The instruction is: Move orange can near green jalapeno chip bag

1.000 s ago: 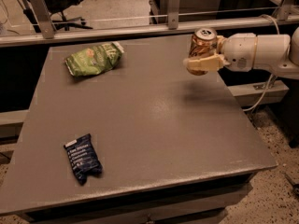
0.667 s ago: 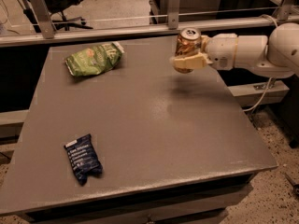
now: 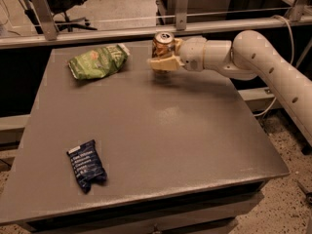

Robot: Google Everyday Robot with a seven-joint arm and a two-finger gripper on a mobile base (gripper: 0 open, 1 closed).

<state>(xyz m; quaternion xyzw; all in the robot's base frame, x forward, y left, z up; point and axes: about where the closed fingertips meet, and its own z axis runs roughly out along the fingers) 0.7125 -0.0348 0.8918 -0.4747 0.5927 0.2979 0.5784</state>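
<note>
Hand (image 3: 161, 61) (apparently clasping orange can (image 3: 163, 44)) moved nearer green jalapeno chip bag (image 3: 96, 61).

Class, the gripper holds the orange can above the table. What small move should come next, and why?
Probably carry the orange can toward the green jalapeno chip bag, then lower it. The gripper is shut on it above the table, and a bare gap separates can from bag.

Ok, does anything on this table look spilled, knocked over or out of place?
Nothing stands out. The gripper holds the orange can upright above the table, a little apart from the green jalapeno chip bag. The dark blue packet lies flat near the front corner.
</note>
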